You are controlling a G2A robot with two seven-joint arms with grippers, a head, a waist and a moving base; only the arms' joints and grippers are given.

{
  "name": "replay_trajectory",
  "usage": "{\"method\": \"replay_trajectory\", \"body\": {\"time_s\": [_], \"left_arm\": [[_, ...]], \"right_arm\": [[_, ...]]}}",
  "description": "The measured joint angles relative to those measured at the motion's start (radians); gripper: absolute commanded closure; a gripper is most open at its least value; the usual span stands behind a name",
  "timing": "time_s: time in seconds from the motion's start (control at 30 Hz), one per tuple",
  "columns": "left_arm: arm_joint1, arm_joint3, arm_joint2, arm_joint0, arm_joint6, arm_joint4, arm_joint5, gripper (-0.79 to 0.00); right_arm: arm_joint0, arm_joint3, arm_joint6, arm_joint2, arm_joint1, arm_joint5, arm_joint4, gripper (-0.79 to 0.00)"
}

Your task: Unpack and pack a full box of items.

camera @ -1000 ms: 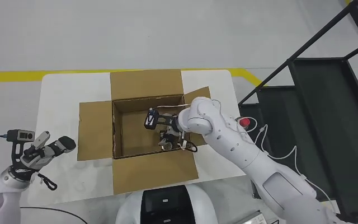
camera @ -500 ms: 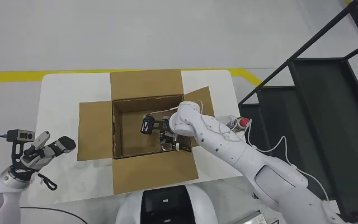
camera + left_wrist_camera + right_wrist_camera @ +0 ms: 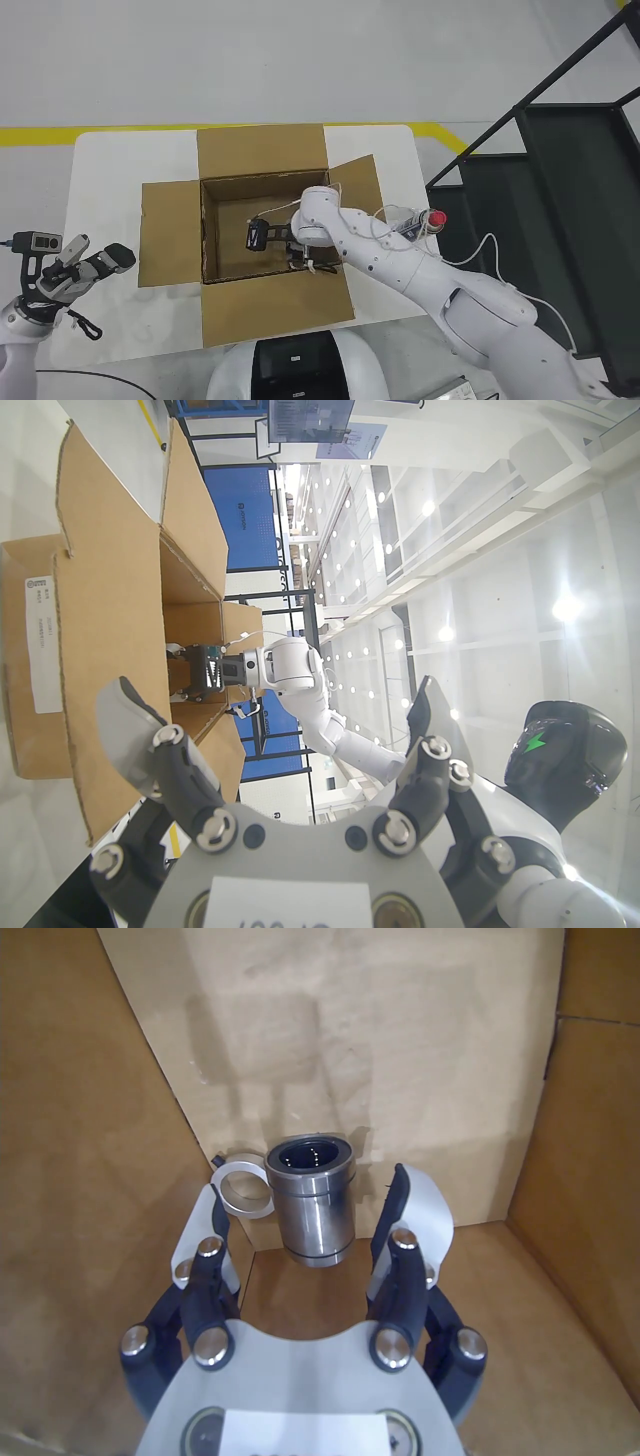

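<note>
Right gripper spread wide inside white-labelled brown corrugated cardboard box, facing shiny grooved steel cylinder; left gripper wide too.

Parts of the box interior were hidden.
From above, the right arm covered the right side of the box's inside, so nothing lying there could be made out. In the right wrist view, the cylinder overlapped one edge of the ring, and a dark speck behind the ring was too small to identify. The left arm ran off the top view's edge.
</note>
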State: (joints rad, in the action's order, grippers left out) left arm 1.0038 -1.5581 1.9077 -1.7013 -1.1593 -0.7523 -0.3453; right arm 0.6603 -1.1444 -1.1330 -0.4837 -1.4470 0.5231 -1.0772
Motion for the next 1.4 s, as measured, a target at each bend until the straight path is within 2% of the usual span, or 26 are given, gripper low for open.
{"method": "replay_trajectory", "body": {"time_s": [0.2,0.37,0.43,0.47,0.5,0.53,0.73,0.9,1.13,1.4], "left_arm": [[0.000,0.000,0.000,0.000,0.000,0.000,0.000,-0.785],[0.000,0.000,0.000,0.000,0.000,0.000,0.000,-0.785],[0.000,0.000,0.000,0.000,0.000,0.000,0.000,-0.785],[0.000,0.000,0.000,0.000,0.000,0.000,0.000,-0.785],[0.000,0.000,0.000,0.000,0.000,0.000,0.000,-0.785],[0.000,0.000,0.000,0.000,0.000,0.000,0.000,-0.785],[0.000,0.000,0.000,0.000,0.000,0.000,0.000,-0.785],[0.000,0.000,0.000,0.000,0.000,0.000,0.000,-0.785],[0.000,0.000,0.000,0.000,0.000,0.000,0.000,-0.785],[0.000,0.000,0.000,0.000,0.000,0.000,0.000,-0.785]], "right_arm": [[-0.017,0.050,0.007,0.029,-0.024,-0.002,-0.018,-0.517],[-0.033,0.086,-0.003,0.050,-0.045,-0.010,-0.029,-0.425],[-0.039,0.098,-0.008,0.056,-0.053,-0.015,-0.033,-0.351],[-0.041,0.103,-0.009,0.059,-0.057,-0.015,-0.034,-0.280],[-0.043,0.107,-0.009,0.062,-0.060,-0.015,-0.035,-0.172],[-0.045,0.113,-0.008,0.064,-0.065,-0.014,-0.036,0.000],[-0.058,0.121,-0.022,0.068,-0.080,-0.030,-0.046,0.000],[-0.061,0.050,-0.072,0.035,-0.073,-0.062,-0.041,0.000],[-0.007,-0.156,-0.141,-0.052,-0.029,-0.106,-0.061,0.000],[0.106,-0.332,-0.087,-0.143,0.025,-0.096,-0.142,0.000]]}}
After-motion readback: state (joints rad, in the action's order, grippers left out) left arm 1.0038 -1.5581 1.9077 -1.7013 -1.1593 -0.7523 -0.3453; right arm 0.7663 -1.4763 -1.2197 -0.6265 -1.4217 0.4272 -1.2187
